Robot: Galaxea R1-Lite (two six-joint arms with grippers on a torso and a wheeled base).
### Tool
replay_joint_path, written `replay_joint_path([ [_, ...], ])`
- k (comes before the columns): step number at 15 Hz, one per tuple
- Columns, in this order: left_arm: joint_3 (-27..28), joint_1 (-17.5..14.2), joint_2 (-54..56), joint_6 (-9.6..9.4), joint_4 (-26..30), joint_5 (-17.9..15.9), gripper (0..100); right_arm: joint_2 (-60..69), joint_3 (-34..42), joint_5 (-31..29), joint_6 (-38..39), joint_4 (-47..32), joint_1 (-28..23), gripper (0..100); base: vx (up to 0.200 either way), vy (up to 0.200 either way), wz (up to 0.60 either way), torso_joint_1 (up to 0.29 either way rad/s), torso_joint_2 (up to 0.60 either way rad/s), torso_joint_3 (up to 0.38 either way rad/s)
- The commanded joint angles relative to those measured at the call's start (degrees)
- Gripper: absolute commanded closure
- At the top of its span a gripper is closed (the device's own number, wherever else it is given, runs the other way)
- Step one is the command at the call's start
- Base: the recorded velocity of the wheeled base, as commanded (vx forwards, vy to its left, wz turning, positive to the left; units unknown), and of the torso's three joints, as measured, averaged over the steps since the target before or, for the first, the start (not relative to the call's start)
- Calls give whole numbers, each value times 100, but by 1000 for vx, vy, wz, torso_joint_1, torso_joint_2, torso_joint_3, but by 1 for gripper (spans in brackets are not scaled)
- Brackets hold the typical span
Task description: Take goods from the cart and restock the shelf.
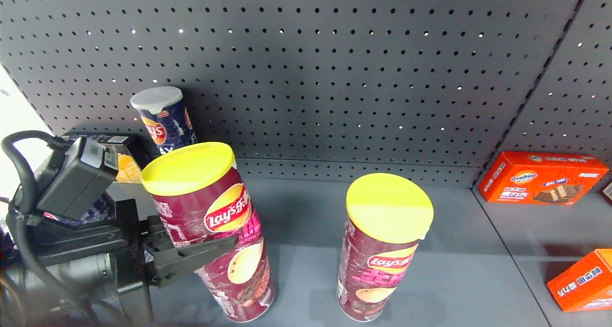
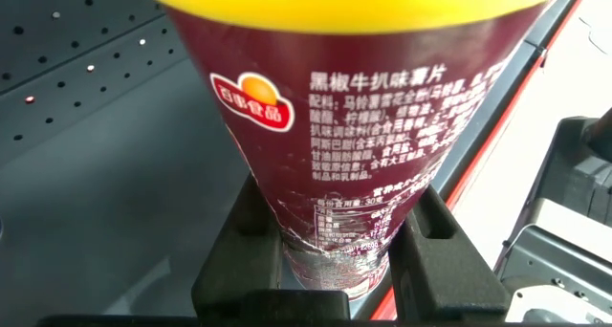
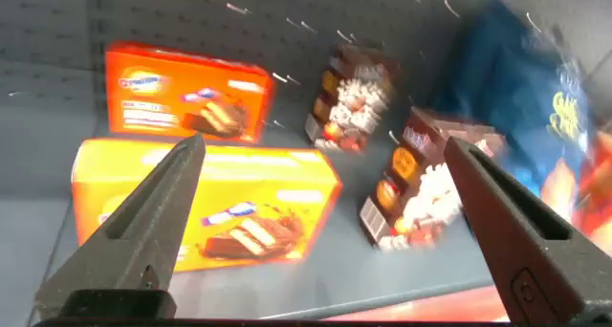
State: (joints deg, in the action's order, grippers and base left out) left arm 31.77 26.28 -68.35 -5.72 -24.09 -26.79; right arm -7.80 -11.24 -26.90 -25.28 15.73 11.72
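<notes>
In the head view, the left gripper point(image 1: 217, 243) was closed on a purple chip can point(image 1: 210, 222) with a yellow lid, at about 7 o'clock in the picture. One finger lay across the can's middle and the other was hidden behind it. The can was tilted, its lid leaning toward 11 o'clock and its base very near the shelf point(image 1: 306, 269); I could not tell if the base touched. A second purple can point(image 1: 382, 250) stood upright at 3 o'clock from it, apart. A blue can point(image 1: 162, 119) stood at 11 o'clock from it, against the back panel, with a dark box point(image 1: 122, 159) just beside. If the gripper opened with the can at this tilt, I judge the can could fall toward the blue can and the box; a sideways correction toward 3 o'clock could knock over the second can.

In the left wrist view, both fingers point(image 2: 435, 246) pressed the can's printed wall. The wall looked smooth, so the can could slip or turn in the grip if it was pushed down on one edge of its base.

In the right wrist view, the right gripper point(image 3: 325, 145) was wide open and held nothing. It hung before orange boxes point(image 3: 210, 207), brown snack boxes point(image 3: 411, 184) and a blue bag point(image 3: 535, 88); a careless move forward could push these goods out of place.
</notes>
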Motion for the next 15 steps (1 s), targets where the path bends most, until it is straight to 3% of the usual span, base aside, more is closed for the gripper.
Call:
replay_joint_path([
  [1,14,17,-47,0,-8,-1,100,86,-203,634,-223,-377,15,0,0,0,0,0,0,0],
  [4,-4,0,-38,0,-61,-1,100,165,60,2181,-135,-465,138,0,0,0,0,0,0,0],
  [7,-13,-9,-38,0,-61,-1,100,165,605,3191,586,9,138,0,0,0,0,0,0,0],
  [9,-4,-18,-38,0,-70,-1,100,165,1124,3271,946,590,138,0,0,0,0,0,0,0],
  [13,-4,-9,-38,0,-78,-1,100,165,1124,3446,1192,317,138,0,0,0,0,0,0,0],
  [15,-4,-9,-38,0,-78,-1,100,165,1124,3411,1192,-263,138,0,0,0,0,0,0,0],
])
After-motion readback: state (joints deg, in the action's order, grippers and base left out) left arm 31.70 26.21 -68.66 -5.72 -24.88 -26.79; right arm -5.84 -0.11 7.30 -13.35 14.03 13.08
